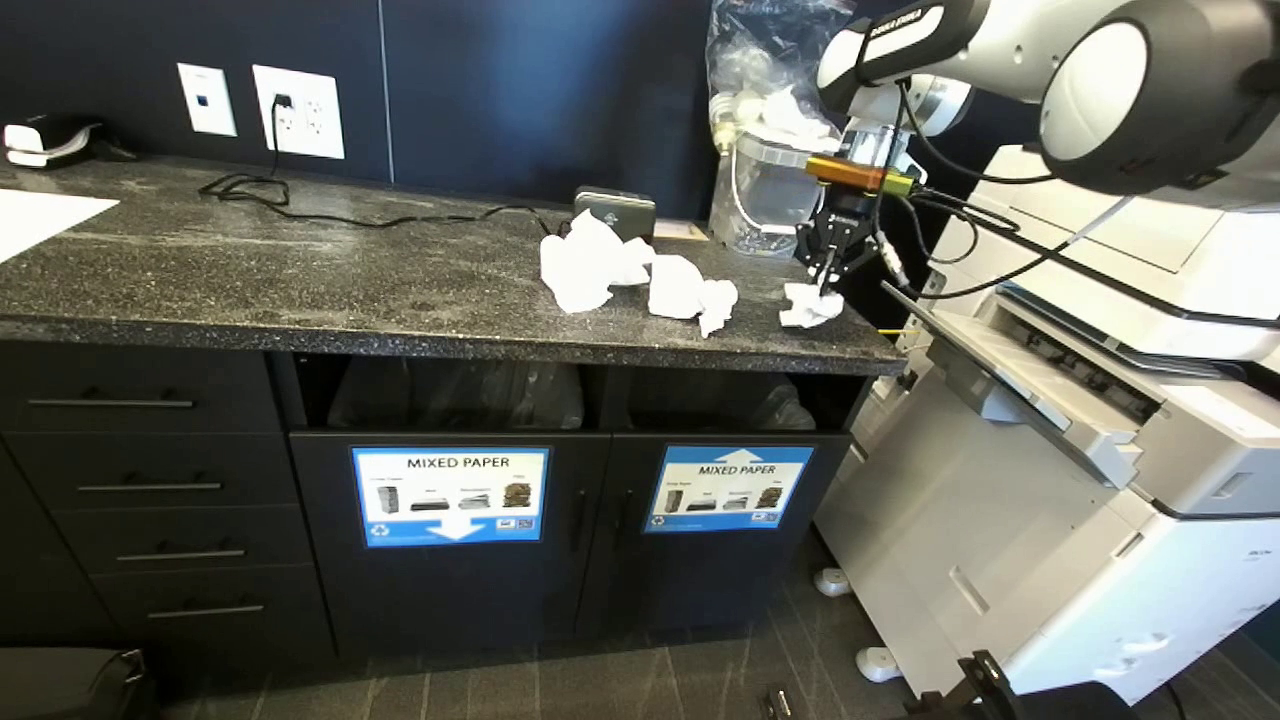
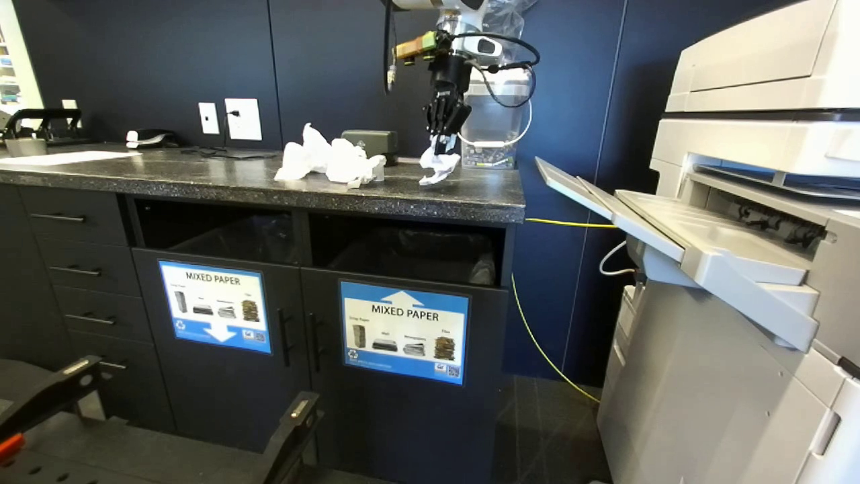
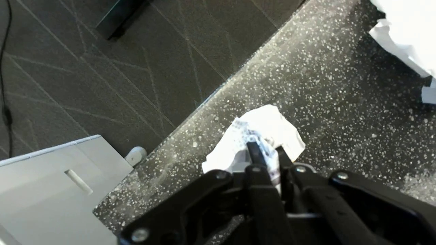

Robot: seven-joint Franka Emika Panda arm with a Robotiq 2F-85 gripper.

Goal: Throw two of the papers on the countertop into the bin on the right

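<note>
My gripper (image 1: 825,283) points down at the right end of the dark speckled countertop (image 1: 300,245). Its fingers (image 3: 267,147) are closed round a fold of a crumpled white paper wad (image 3: 272,124), which also shows in both exterior views (image 1: 803,306) (image 2: 437,167). I cannot tell whether this wad touches the countertop. More white wads (image 1: 585,262) (image 1: 688,290) lie bunched to its left; they also show at the wrist view's upper right (image 3: 414,37). The right-hand bin (image 1: 700,580) (image 2: 403,423) is a dark compartment below, with an open slot; both compartments' signs read "MIXED PAPER".
A clear tub (image 1: 770,190) with a plastic bag stands behind the gripper. A grey box (image 1: 617,210) with a cable sits behind the wads. A printer (image 2: 725,282) with a protruding tray stands right of the counter. A flat white sheet (image 1: 45,215) lies far left. A chair (image 2: 168,444) stands in front.
</note>
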